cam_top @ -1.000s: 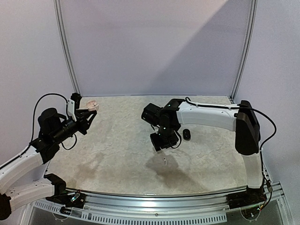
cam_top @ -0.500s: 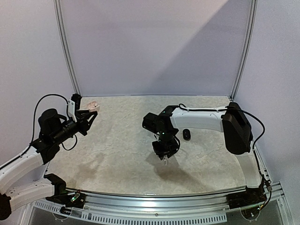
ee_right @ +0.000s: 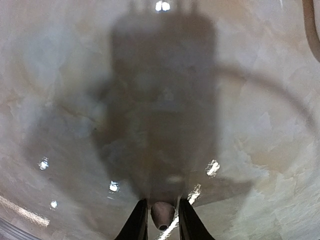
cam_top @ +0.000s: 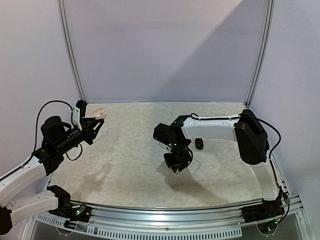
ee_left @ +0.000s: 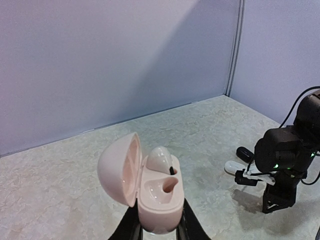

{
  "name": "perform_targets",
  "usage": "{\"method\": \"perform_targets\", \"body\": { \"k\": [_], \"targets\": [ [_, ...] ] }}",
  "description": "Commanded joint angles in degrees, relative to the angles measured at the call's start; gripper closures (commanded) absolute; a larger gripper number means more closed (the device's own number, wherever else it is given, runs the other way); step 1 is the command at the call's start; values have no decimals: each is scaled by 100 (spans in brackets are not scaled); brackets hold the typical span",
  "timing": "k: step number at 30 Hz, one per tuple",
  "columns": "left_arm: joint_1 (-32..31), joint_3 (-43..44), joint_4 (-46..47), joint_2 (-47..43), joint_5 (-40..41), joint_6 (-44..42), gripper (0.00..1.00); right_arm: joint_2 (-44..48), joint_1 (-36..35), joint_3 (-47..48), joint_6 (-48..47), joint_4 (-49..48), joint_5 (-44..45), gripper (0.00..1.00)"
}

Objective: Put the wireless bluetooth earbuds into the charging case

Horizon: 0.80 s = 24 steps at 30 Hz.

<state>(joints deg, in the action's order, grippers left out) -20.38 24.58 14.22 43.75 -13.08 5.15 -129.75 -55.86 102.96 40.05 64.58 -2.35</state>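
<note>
A small pale earbud (ee_right: 162, 214) sits low against the pale marbled worktop (cam_top: 125, 165), near its middle and a little toward the near edge. It lies between the two black fingers (ee_right: 137, 222) of the right gripper (cam_top: 176, 169), which points straight down over it. These fingers stand narrow, one just beside each flank of the bud; whether they press on it cannot be told from the wrist view. The gripper's dark shadow spreads over the worktop right under it. A second pale earbud (ee_left: 159, 159) is seated in the far socket of a pale pink pebble-shaped charging case (ee_left: 152, 197), and the near socket beside it is bare. The case's lid is swung open to one side. The left gripper (cam_top: 96, 121) has its fingers (ee_left: 131, 225) clamped on the base of the case and holds it upright in the air over the far left corner of the worktop, well apart from the right gripper. A small black oval thing (cam_top: 199, 144) lies on the worktop near the right arm, on its far right side. In the left wrist view a white oval thing (ee_left: 232, 167) shows just beside it.
</note>
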Motion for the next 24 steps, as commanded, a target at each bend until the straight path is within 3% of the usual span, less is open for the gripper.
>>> {"method": "perform_targets", "body": {
  "k": [1,24],
  "targets": [
    [55,-72,42,-37,-55,-46,100,-131,47,-109,21,-189,-89,78],
    [49,-96,6,-50,-154,-112,100,-339,48,172,-199,-261,-11,78]
  ]
}}
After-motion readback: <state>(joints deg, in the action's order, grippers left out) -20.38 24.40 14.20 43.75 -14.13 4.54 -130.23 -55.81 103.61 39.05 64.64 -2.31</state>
